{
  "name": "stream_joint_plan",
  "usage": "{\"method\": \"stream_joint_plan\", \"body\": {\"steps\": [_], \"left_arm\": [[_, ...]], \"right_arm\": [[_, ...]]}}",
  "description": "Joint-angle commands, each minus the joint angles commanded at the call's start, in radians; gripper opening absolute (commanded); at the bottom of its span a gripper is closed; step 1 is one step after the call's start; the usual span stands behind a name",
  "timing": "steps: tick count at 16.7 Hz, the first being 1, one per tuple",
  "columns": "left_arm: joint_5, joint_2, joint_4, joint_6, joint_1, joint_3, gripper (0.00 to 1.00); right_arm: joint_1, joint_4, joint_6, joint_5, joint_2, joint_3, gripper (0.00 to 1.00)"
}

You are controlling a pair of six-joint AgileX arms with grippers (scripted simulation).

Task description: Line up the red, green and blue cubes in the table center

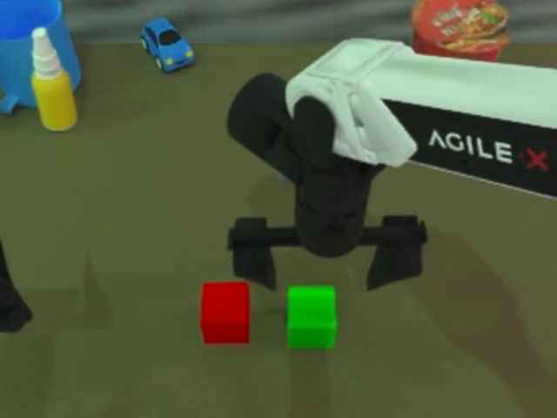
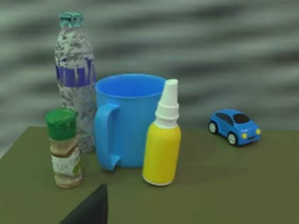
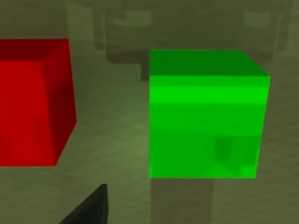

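Showing two cubes: red (image 1: 225,311), green (image 1: 312,316).

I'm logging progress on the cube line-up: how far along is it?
Done: the red cube and green cube sit side by side, apart, mid-table. In hand: nothing; the right gripper hangs open, empty, just behind the green cube. Left: the blue cube, which no view shows. The left arm is parked at the table's left edge.

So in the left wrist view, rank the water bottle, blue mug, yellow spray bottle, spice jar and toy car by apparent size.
1. Water bottle, tallest, though the blue mug is wider, so these two are close.
2. Yellow spray bottle.
3. Spice jar.
4. Toy car, smallest, but it sits farther back, so partly distance.
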Motion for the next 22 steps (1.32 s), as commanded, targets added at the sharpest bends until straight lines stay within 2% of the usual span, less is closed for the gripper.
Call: {"method": "stream_joint_plan", "body": {"steps": [5, 14, 18, 22], "left_arm": [[0.000, 0.000, 0.000, 0.000, 0.000, 0.000, 1.00], [0.000, 0.000, 0.000, 0.000, 0.000, 0.000, 1.00], [0.000, 0.000, 0.000, 0.000, 0.000, 0.000, 1.00], [0.000, 0.000, 0.000, 0.000, 0.000, 0.000, 1.00]], "right_arm": [[-0.115, 0.011, -0.079, 0.000, -0.245, -0.250, 1.00], [-0.400, 0.029, -0.290, -0.002, -0.905, -0.954, 1.00], [-0.466, 0.041, -0.339, -0.002, -1.035, -1.081, 1.00], [-0.469, 0.041, -0.342, -0.002, -1.040, -1.086, 1.00]]}}
